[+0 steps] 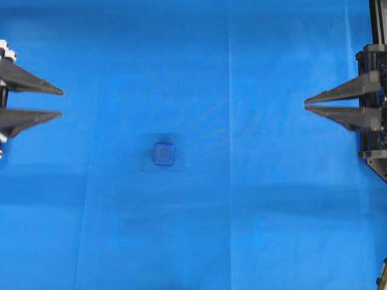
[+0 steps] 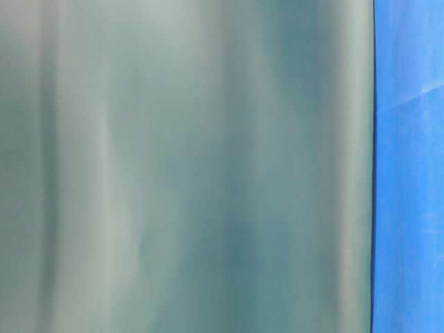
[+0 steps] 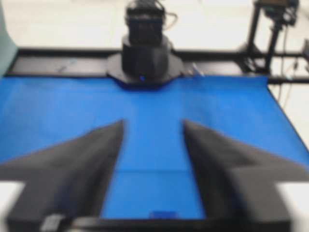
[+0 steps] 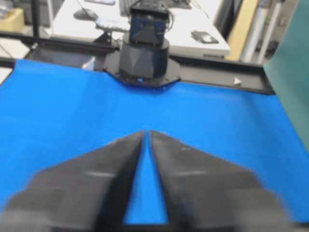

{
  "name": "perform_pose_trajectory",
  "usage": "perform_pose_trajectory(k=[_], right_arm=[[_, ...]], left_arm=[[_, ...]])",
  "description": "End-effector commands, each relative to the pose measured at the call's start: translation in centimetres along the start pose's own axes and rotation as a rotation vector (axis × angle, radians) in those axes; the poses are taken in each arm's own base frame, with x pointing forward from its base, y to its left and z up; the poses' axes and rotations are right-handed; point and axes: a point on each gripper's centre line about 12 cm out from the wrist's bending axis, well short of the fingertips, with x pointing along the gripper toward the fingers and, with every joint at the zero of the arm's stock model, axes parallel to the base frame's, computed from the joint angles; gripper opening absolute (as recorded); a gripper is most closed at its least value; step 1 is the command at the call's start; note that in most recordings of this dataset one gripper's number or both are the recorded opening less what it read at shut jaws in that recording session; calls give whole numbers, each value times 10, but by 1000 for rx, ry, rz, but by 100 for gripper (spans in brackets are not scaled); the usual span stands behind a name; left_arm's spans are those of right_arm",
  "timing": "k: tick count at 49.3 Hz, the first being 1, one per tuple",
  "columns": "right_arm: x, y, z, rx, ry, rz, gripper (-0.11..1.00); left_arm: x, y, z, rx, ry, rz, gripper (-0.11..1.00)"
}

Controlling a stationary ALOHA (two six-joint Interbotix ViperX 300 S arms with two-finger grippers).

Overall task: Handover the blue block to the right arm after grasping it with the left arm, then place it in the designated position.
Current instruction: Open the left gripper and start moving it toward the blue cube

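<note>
While nothing is grasped: small dark-blue rounded cube lies on blue cloth, well ahead of both jaw sets.
Left gripper with white corners, jaws spread, empty; all-black right gripper, jaws nearly closed, empty. Advised: left jaws straddle cube squarely, leaving faces free for handover.

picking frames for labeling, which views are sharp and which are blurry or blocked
Overhead: sharp, evenly lit, though the blue block has low contrast against the blue cloth. Table-level: nearly all filled by a blurred grey-green surface, only a cloth strip visible. Left wrist: soft focus, left gripper fingers blurred, bright washed-out background. Right wrist: right gripper fingers blurred, background softer but readable.
</note>
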Motion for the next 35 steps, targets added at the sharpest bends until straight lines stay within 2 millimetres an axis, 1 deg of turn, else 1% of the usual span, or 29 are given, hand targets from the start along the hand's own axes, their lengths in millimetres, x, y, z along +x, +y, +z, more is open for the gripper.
perform_pose_trajectory(k=[1, 4, 6, 9, 11, 19, 26, 35], right_arm=[[2, 0, 9, 4, -25, -1, 41], [3, 0, 8, 6, -20, 0, 61], [3, 0, 8, 4, -22, -1, 73], [3, 0, 9, 4, -23, -1, 88], [3, 0, 9, 4, -23, -1, 94], [3, 0, 10, 6, -28, 0, 98], [4, 0, 9, 5, -26, 0, 97], [6, 0, 8, 4, -28, -1, 97]], left_arm=[[1, -1, 3, 3, -11, -7, 59], [1, -1, 3, 12, -9, -5, 77], [1, -1, 3, 13, -8, -7, 85], [1, -1, 3, 13, -9, -5, 92], [1, -1, 3, 13, -9, -5, 93], [2, -1, 3, 6, -5, -5, 93], [8, -1, 3, 3, -8, -5, 93], [33, 3, 1, 4, 17, 13, 93]])
